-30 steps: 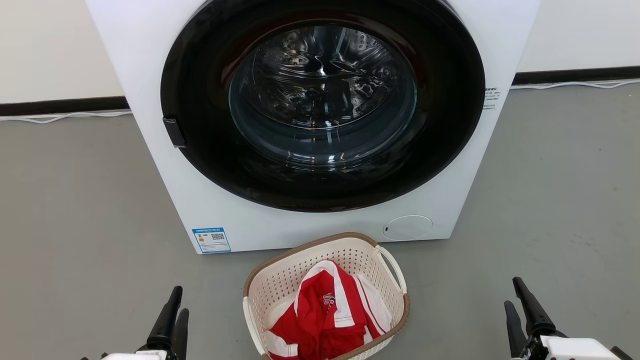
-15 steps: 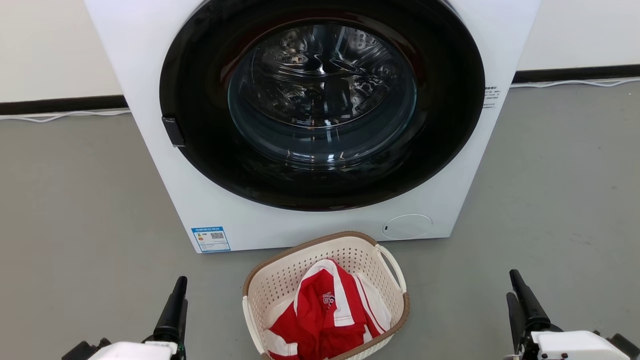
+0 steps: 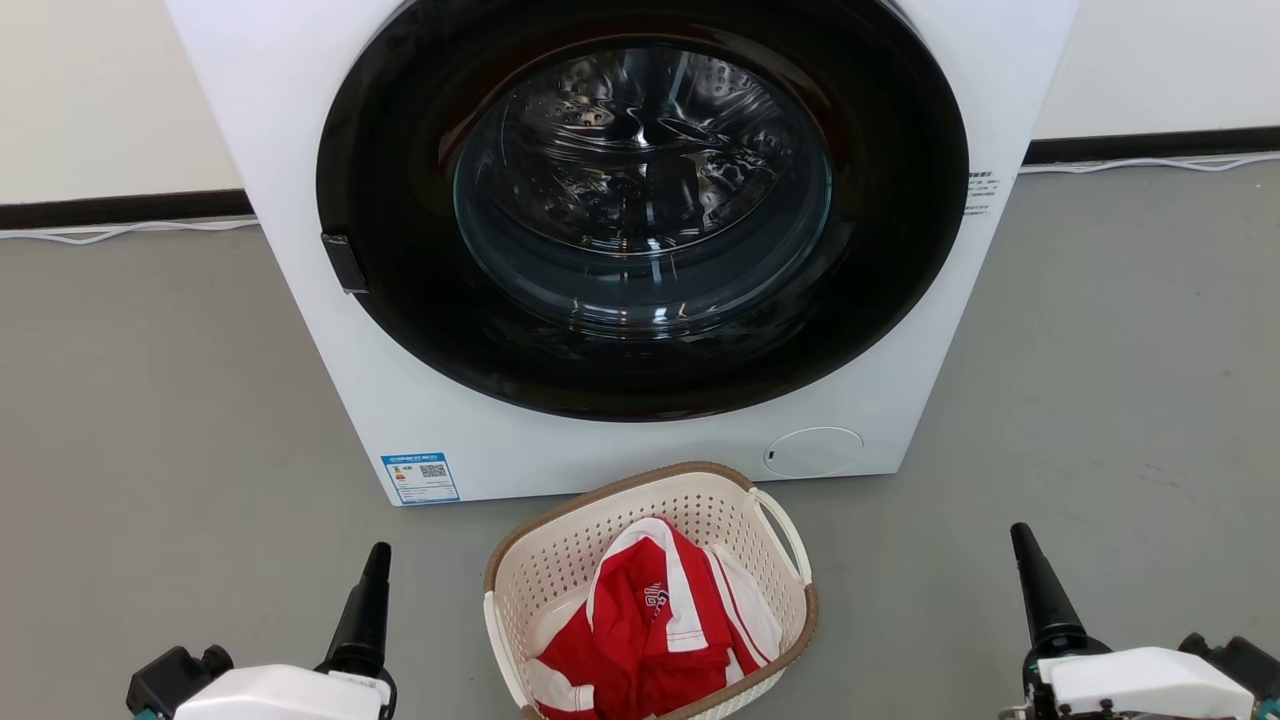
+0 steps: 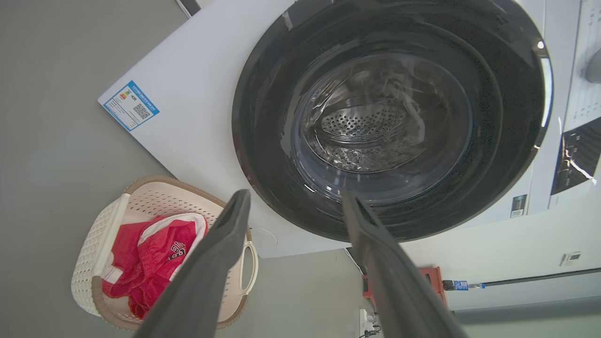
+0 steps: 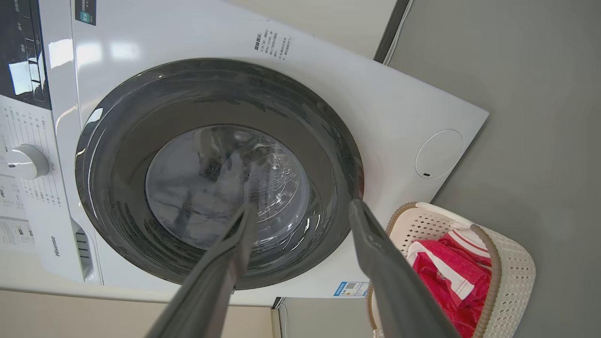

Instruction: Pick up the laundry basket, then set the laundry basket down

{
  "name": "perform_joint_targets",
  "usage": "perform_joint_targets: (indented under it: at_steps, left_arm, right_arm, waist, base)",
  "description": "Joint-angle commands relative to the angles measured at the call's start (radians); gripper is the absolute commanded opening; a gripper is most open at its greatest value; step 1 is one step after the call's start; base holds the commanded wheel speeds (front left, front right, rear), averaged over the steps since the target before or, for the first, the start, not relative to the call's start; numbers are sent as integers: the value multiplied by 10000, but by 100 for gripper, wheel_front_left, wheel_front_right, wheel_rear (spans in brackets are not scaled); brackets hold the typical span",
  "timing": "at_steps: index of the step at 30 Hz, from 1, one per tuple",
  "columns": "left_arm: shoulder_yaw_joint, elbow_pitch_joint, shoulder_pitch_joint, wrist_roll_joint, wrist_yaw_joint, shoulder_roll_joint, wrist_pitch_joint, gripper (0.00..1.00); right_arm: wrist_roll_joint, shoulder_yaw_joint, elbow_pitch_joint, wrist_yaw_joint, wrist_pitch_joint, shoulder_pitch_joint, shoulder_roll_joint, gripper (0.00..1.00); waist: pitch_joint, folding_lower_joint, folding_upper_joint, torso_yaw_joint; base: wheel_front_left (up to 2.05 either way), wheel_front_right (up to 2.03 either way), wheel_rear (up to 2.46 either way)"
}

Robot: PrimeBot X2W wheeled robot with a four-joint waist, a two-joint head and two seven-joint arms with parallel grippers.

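The laundry basket, cream-white and perforated with a brown rim, stands on the grey floor just in front of the washing machine. A red and white garment lies inside it. My left gripper hangs to the basket's left, my right gripper well off to its right, and neither touches it. In the left wrist view the left gripper is open with nothing between its fingers, and the basket sits at lower left. In the right wrist view the right gripper is also open, with the basket at lower right.
The machine's round dark door is closed, close behind the basket. A white cable runs along the wall's dark baseboard. Bare grey floor lies on both sides of the basket.
Both grippers have moved forward, up the head view, and turned so their fingers line up edge-on. The basket has stayed in place.
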Motion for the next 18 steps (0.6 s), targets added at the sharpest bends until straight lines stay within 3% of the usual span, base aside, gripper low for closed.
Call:
perform_joint_targets:
  at_steps: [1, 18]
  left_arm:
    - [26, -385, -172, 373, 104, 82, -97, 100]
    - [-643, -960, 46, 2914, 1004, 480, -596, 100]
  right_arm:
    - [-395, 146, -389, 30, -142, -291, -116, 100]
    - [-2769, 426, -687, 40, -641, -147, -151, 100]
  waist:
    - [1, -1, 0, -3]
    - [-71, -1, 0, -22]
  base:
    - [0, 0, 0]
    - [0, 0, 0]
